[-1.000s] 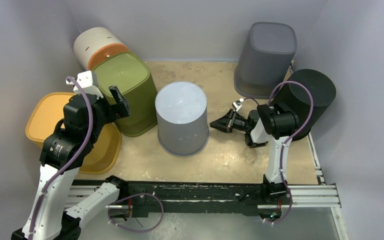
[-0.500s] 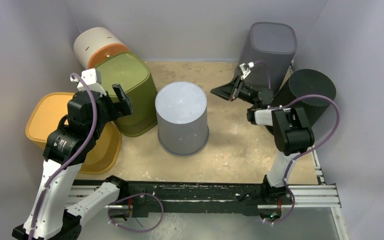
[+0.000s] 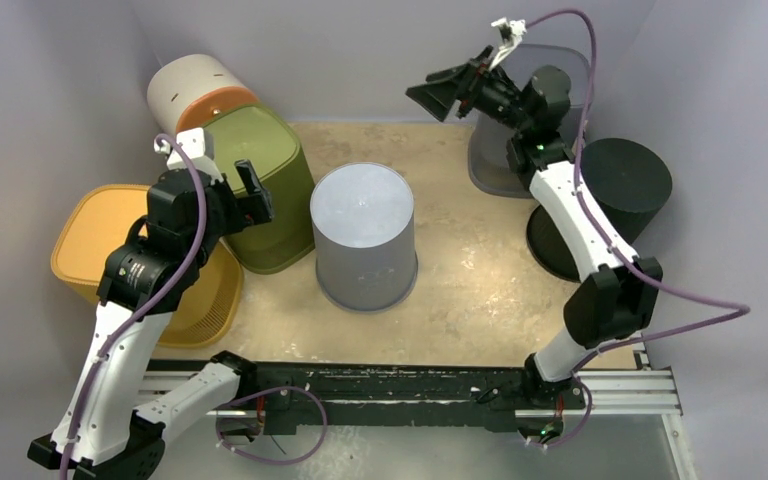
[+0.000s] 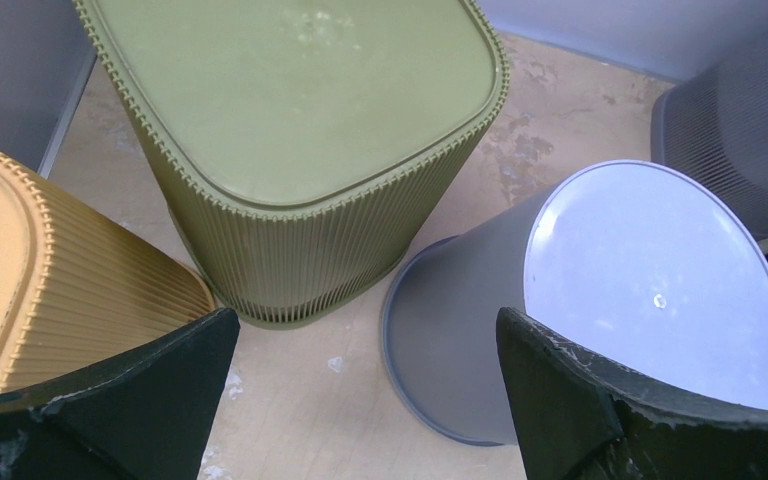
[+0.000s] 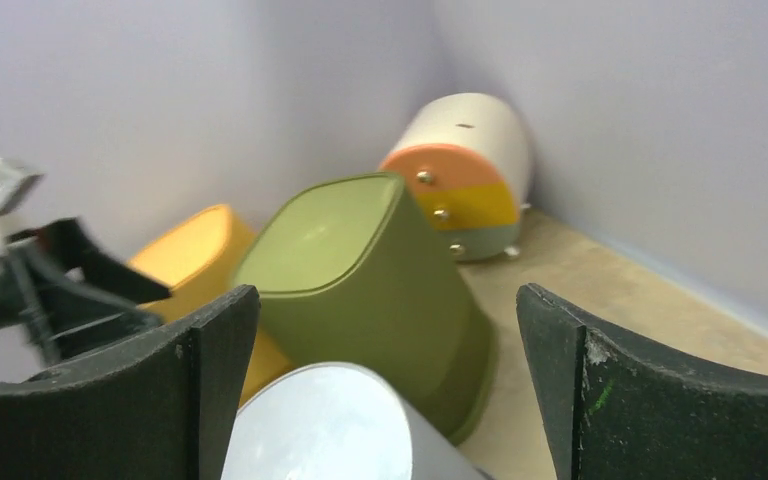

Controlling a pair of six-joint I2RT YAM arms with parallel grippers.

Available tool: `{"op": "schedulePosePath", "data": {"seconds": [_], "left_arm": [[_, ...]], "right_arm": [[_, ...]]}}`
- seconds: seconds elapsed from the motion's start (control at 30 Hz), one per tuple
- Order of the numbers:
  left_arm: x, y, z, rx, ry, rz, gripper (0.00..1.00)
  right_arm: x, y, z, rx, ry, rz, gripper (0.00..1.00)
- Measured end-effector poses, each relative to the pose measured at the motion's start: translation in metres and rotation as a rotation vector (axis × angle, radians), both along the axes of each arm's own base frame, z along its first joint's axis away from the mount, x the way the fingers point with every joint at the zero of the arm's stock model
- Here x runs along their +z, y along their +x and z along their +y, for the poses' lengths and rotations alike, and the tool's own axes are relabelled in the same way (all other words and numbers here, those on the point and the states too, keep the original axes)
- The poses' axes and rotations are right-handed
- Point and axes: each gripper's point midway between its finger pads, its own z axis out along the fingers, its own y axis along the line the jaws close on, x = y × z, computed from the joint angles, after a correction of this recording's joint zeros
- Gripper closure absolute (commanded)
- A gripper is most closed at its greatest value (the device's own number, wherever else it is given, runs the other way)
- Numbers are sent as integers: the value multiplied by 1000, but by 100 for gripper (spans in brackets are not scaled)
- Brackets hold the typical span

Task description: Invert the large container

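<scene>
The large container (image 3: pixel 363 235), a grey round bin, stands bottom up in the middle of the table, its pale flat base facing up. It also shows in the left wrist view (image 4: pixel 650 290) and low in the right wrist view (image 5: pixel 330 430). My right gripper (image 3: pixel 430 95) is raised high at the back, well away from the bin. It is open and empty (image 5: pixel 388 295). My left gripper (image 3: pixel 252 195) hovers left of the bin, over the green bin's edge, open with nothing between its fingers (image 4: pixel 365 330).
A green ribbed bin (image 3: pixel 250 180) stands bottom up just left of the grey one, with a yellow ribbed bin (image 3: pixel 100 240) further left. A white and orange bin (image 3: pixel 195 90) lies at the back left. A dark grey bin (image 3: pixel 535 110) and a black bin (image 3: pixel 620 180) crowd the back right. Walls enclose three sides.
My right arm has swung up and back from beside the grey bin to high at the rear, and its jaws have opened wide. The left gripper has shifted slightly toward the grey bin.
</scene>
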Motion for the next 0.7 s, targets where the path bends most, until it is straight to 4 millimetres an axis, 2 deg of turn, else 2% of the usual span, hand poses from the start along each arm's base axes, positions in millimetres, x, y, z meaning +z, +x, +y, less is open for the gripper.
{"op": "schedulePosePath", "data": {"seconds": [0.07, 0.13, 0.2, 0.3, 0.4, 0.5, 0.6, 0.7], "left_arm": [[1, 1, -1, -3, -4, -6, 3], [2, 2, -2, -5, -7, -11, 3], [2, 4, -3, -6, -7, -14, 3], [-2, 8, -4, -6, -3, -7, 3], [-8, 13, -6, -6, 1, 4, 3], [-16, 16, -7, -5, 5, 14, 3], [-23, 19, -8, -2, 8, 16, 3], [-29, 22, -7, 7, 15, 14, 3]], "right_arm": [[12, 4, 8, -112, -81, -46, 0], [6, 4, 14, -208, -171, -62, 0], [-10, 7, 17, -303, -266, -57, 0], [-53, 16, 14, -467, -446, -27, 0], [-102, 22, -4, -591, -607, 30, 0], [-151, 25, -33, -701, -743, 95, 0], [-180, 15, -57, -756, -818, 134, 0], [-182, 0, -70, -780, -819, 132, 0]]}}
